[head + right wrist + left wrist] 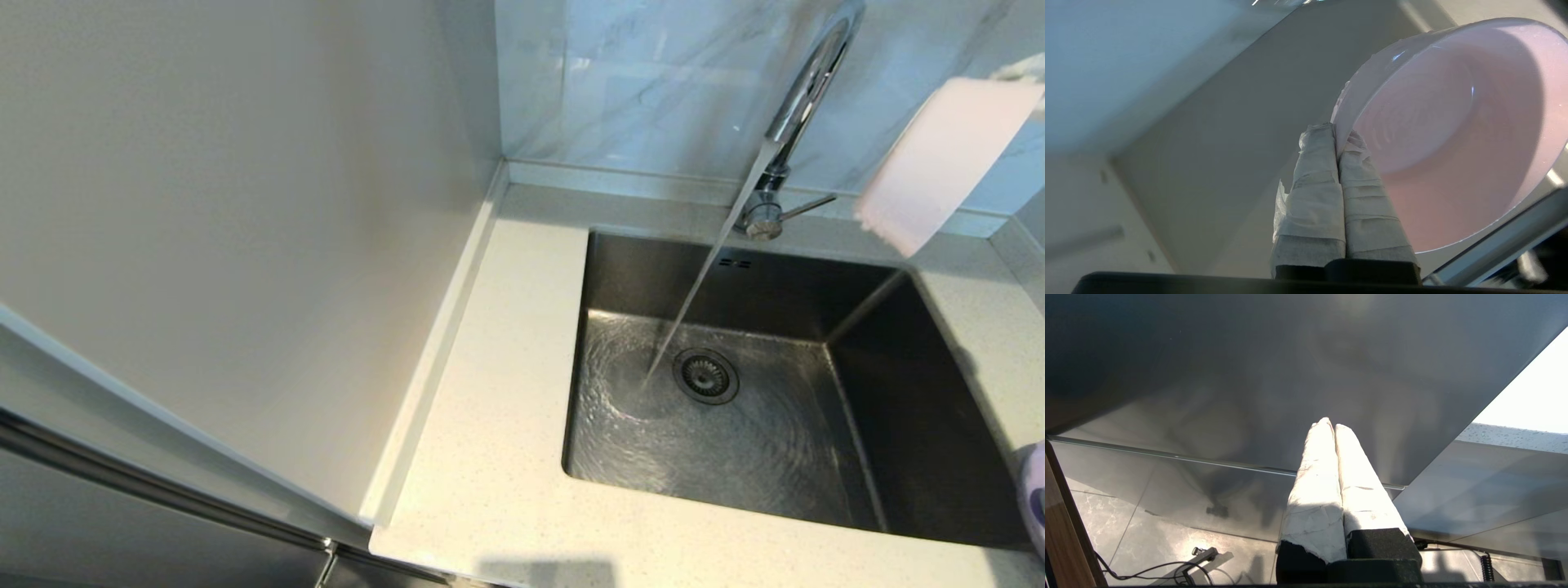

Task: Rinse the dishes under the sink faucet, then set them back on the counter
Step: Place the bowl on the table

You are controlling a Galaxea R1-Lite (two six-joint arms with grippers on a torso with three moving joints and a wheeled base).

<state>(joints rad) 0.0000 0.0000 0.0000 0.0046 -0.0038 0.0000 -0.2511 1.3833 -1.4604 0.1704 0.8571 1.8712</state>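
My right gripper [1337, 132] is shut on the rim of the pale pink bowl [1453, 134], one finger inside and one outside. In the head view the bowl [939, 155] hangs tipped on its side, high above the sink's far right corner, right of the sink faucet [804, 90]. Water streams [694, 294] from the faucet into the sink [922, 392] and ripples round the drain strainer [705, 376]. A sliver of the lavender plate [1035, 494] shows on the counter at the right edge. The spoon is out of view. My left gripper [1329, 425] is shut and empty, parked low below the counter.
The off-white counter [490, 425] runs along the sink's left and front sides. A tall pale cabinet panel [245, 245] stands at the left. The faucet's side lever [808, 206] points right. A marbled wall panel [637, 82] rises behind the sink.
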